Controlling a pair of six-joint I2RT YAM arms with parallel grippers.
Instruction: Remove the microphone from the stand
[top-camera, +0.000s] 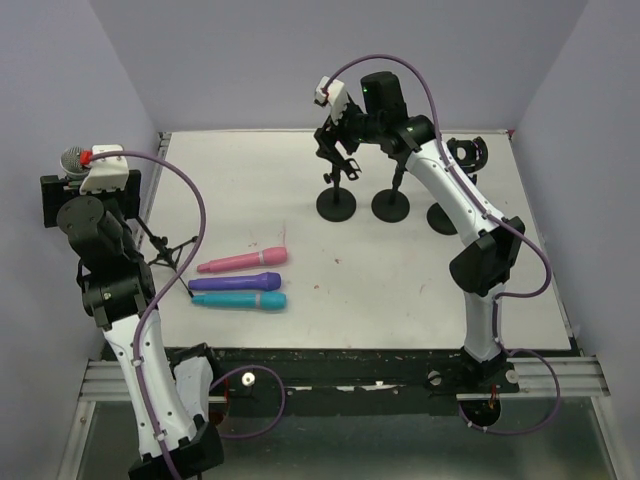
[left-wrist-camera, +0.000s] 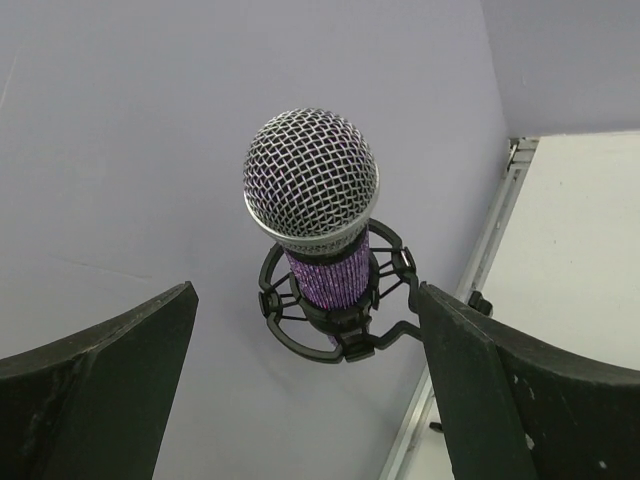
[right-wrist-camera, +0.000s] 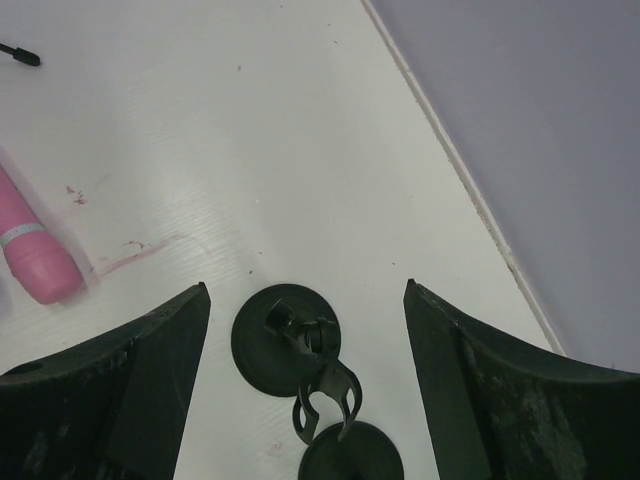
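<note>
mic (left-wrist-camera: 312, 200) sits head-up in its stand (left-wrist-camera: 340, 335), straight ahead of the left gripper (left-wrist-camera: 305, 300), jaws wide and empty; right gripper (right-wrist-camera: 307, 300), also open, is well apart.

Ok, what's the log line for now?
left gripper open, facing mic in mount | right gripper open above empty stand
</note>
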